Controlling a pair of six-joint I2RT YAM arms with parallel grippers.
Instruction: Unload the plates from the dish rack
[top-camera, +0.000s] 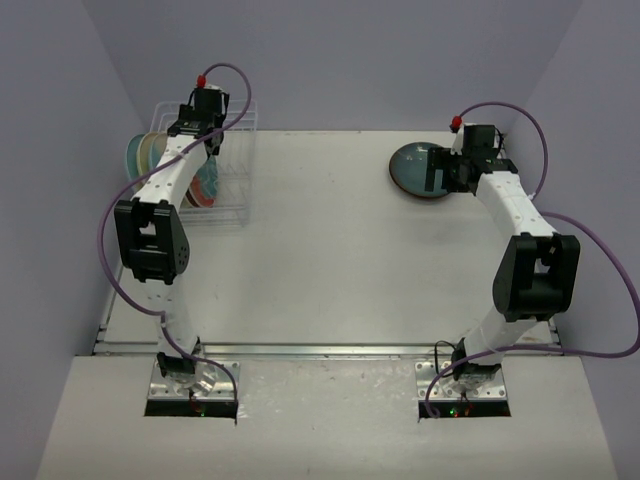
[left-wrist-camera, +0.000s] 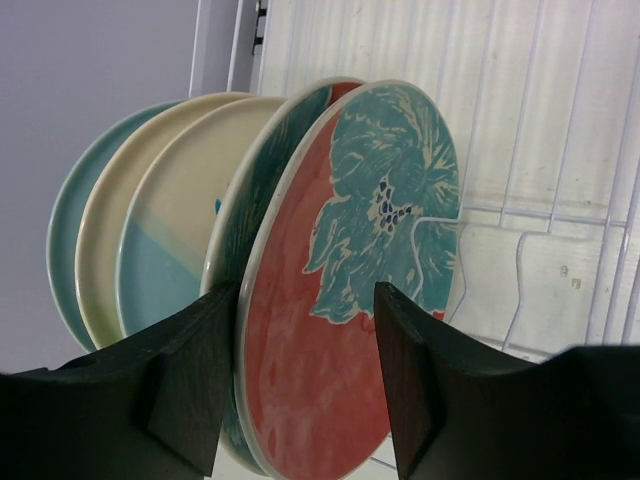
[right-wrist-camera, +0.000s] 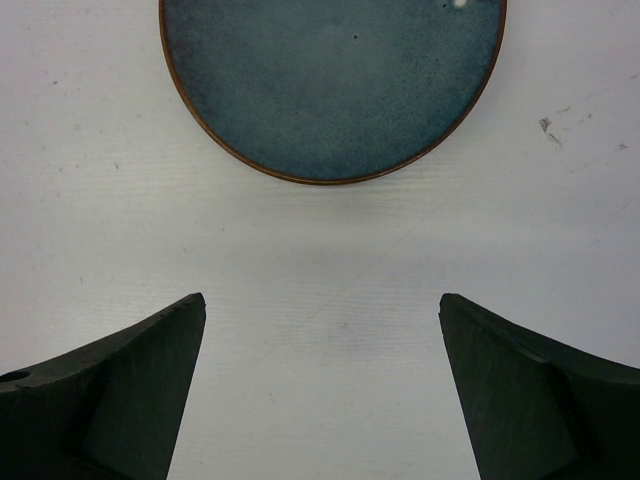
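- The plates: five that can be counted stand on edge in the white wire dish rack (top-camera: 232, 190) at the far left corner of the table (top-camera: 330, 260). One dark teal-blue plate (right-wrist-camera: 333, 80) lies flat at the far right.
- Left arm: elbow raised, forearm stretched out over the rack, left gripper (left-wrist-camera: 305, 300) pointing into the row.
- Its fingers stand apart, one on each side of the rim of the red plate (left-wrist-camera: 340, 340), the end plate of the row; whether either pad touches the glaze is hard to tell.
- Close-packed behind it are a teal-patterned plate (left-wrist-camera: 250, 230), a cream plate with a pale blue segment (left-wrist-camera: 170, 240), a plain cream plate (left-wrist-camera: 100, 250) and a pale teal plate (left-wrist-camera: 62, 240).
- Right arm: elbow high, wrist bent down at the dark plate's near edge. The right gripper (right-wrist-camera: 322, 310) is spread wide and holds nothing, over bare table just short of the plate's brown rim.
- Room: only rack wires stand beyond the red plate's face, and a broad stretch of table separates rack and dark plate.
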